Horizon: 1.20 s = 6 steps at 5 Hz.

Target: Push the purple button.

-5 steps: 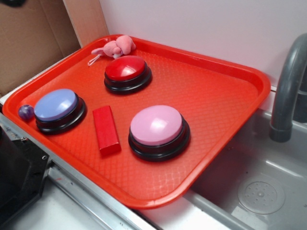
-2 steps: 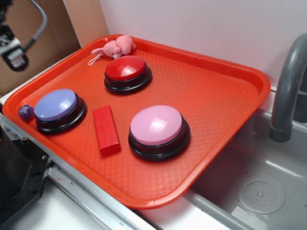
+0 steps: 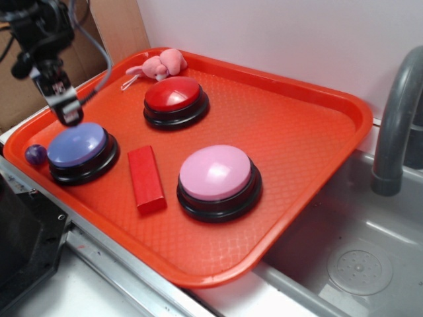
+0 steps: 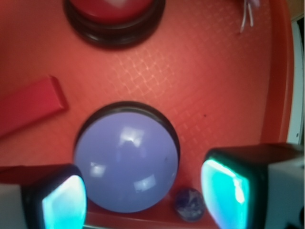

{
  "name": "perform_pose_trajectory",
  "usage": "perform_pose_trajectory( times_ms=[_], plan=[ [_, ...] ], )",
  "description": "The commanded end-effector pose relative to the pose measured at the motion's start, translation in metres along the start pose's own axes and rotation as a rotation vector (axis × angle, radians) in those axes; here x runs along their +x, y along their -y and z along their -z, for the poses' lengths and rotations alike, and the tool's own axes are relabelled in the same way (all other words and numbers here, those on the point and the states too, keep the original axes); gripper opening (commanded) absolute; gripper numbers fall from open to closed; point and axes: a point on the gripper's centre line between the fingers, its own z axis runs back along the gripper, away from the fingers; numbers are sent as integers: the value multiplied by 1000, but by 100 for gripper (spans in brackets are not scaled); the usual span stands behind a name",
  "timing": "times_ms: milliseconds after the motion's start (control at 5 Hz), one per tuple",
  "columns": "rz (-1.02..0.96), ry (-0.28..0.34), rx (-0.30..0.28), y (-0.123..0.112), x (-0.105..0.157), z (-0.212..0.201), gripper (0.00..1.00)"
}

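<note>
The purple button [image 3: 76,145], a glossy periwinkle dome on a black base, sits at the left of the red tray [image 3: 310,139]. It fills the lower middle of the wrist view [image 4: 126,162]. My gripper [image 3: 68,115] hangs just above the button's far edge, apart from it. In the wrist view my gripper [image 4: 143,198] is open, its two fingertips on either side of the dome with nothing between them.
A small dark-purple ball [image 3: 36,154] lies left of the button, by the tray rim. A red block [image 3: 146,178], a pink button [image 3: 217,173], a red button [image 3: 174,95] and a pink plush toy [image 3: 160,65] share the tray. A sink and faucet [image 3: 396,119] are at the right.
My gripper has come in from the upper left and dropped down toward the purple button. Nothing on the tray has moved.
</note>
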Motion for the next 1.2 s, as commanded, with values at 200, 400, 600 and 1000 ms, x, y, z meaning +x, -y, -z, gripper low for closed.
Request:
perform_pose_trajectory(
  times_ms=[200,400,600,1000],
  plan=[
    [-42,-35,-14,9,11,23,100],
    [-25,-2,26,8,8,-6,100],
    [-18,10,73,6,2,-36,100],
    [-13,29,16,1,-8,-53,100]
  ],
)
